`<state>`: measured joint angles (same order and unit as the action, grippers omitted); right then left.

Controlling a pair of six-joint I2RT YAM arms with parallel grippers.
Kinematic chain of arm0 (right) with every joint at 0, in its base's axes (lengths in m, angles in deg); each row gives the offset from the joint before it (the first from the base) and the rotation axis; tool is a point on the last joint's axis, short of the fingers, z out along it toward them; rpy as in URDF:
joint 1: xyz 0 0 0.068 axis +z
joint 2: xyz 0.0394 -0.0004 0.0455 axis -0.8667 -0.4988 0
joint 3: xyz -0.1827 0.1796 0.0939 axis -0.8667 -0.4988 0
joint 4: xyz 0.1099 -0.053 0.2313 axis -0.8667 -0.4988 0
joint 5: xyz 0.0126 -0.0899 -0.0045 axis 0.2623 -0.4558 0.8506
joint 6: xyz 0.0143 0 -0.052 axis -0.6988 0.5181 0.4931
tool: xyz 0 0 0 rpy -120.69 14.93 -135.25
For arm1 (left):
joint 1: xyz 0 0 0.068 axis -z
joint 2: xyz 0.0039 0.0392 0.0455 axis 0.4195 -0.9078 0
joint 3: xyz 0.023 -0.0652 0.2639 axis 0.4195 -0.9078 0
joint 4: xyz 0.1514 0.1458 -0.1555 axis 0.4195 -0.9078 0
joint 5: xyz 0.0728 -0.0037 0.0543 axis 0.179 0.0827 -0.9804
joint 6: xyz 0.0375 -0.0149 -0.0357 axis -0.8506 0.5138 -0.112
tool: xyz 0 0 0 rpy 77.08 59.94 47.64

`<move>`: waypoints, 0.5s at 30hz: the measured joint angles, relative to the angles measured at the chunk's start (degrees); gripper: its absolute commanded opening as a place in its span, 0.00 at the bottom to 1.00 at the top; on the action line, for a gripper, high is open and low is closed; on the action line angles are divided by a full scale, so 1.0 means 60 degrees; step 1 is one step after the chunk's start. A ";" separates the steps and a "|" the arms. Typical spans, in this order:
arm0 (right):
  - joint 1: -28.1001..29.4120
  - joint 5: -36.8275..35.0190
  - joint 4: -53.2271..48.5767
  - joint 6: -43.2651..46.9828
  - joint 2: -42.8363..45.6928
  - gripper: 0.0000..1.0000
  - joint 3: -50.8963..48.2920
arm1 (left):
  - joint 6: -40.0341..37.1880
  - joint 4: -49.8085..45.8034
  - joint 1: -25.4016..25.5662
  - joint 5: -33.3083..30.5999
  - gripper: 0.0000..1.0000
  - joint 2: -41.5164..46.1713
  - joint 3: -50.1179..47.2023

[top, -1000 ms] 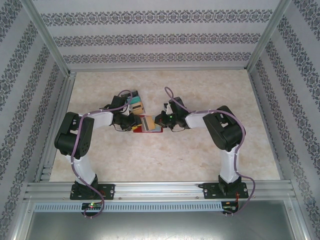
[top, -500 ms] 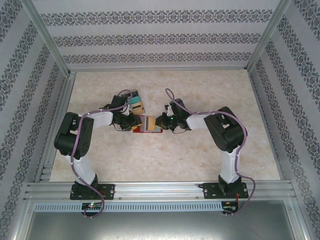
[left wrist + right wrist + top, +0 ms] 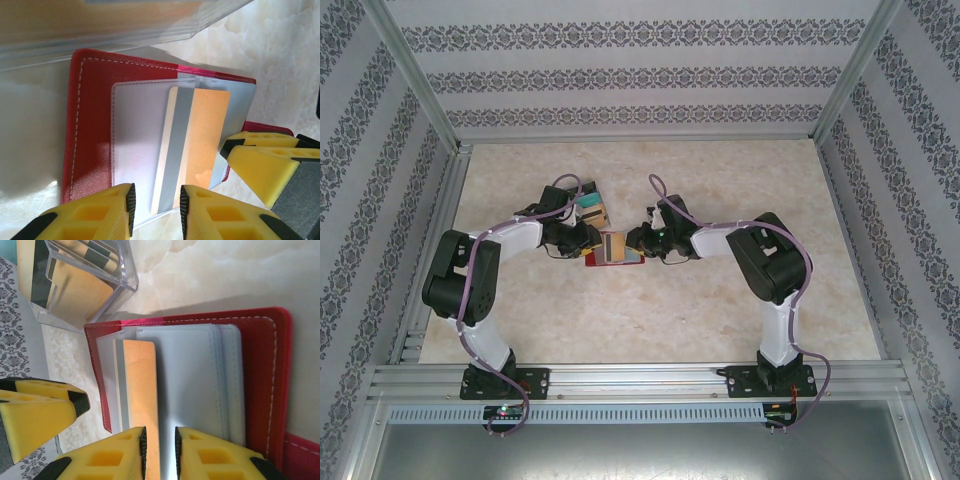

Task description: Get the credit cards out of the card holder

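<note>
Left claw (image 3: 156, 200): yellow foam fingers a narrow slit apart at the end of the orange, grey-striped card (image 3: 200, 135); whether it pinches, I cannot tell. The card holder (image 3: 90, 125), red and stitched, with frosted sleeves (image 3: 135, 130), lies open on the glossy marble-like surface (image 3: 280, 50) between the claws. Right claw (image 3: 160, 440): same slit over the card's edge, grip unclear.

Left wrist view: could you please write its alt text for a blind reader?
An open red card holder lies on a marble table, an orange card among its frosted sleeves. The left pincer's yellow fingers flank the card's near end.
</note>
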<state>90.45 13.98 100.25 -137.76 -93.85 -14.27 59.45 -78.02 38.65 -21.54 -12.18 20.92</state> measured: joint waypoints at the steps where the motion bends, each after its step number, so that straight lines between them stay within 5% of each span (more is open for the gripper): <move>1: 0.0029 0.0018 0.0025 -0.0011 -0.0047 0.25 0.0055 | 0.0000 0.0000 0.0000 0.0025 0.32 0.0000 0.0000; 15: 0.0299 0.0073 -0.0055 -0.0117 -0.0310 0.25 0.0437 | -0.0004 0.0033 0.0000 0.0062 0.29 -0.0310 0.0000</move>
<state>92.24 14.42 99.92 -138.46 -95.70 -11.65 59.42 -77.83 38.65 -21.17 -14.04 20.92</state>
